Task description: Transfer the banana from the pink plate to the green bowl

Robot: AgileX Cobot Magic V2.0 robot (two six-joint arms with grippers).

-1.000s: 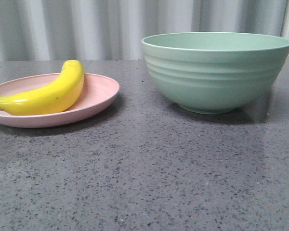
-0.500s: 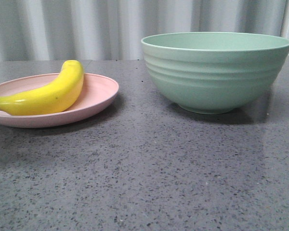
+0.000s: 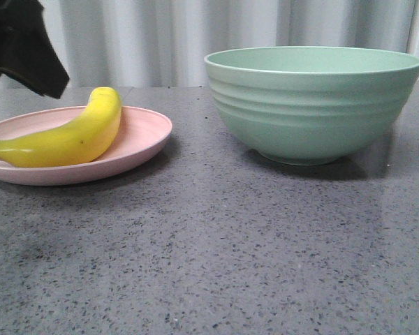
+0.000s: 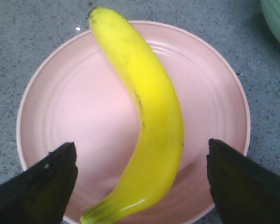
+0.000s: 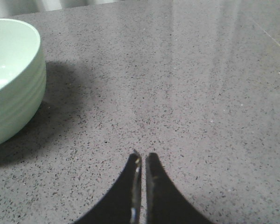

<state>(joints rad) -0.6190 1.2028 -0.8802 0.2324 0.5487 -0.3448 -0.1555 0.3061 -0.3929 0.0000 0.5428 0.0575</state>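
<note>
The yellow banana [image 3: 70, 136] lies on the pink plate [image 3: 143, 139] at the left of the table. The green bowl [image 3: 311, 105] stands to the right of the plate, apart from it. My left gripper [image 3: 24, 52] hangs above the plate's far left side. In the left wrist view it [image 4: 142, 154] is open, one finger on each side of the banana [image 4: 149, 116] near its stem end, above the plate [image 4: 70, 107]. My right gripper [image 5: 142, 158] is shut and empty over bare table, beside the bowl [image 5: 11, 74]. It does not show in the front view.
The grey speckled table [image 3: 216, 251] runs to the front edge of the view. A pale curtain [image 3: 167, 35] closes off the back.
My left gripper has come into the front view at the top left, above the plate. The banana, plate and bowl have not moved.
</note>
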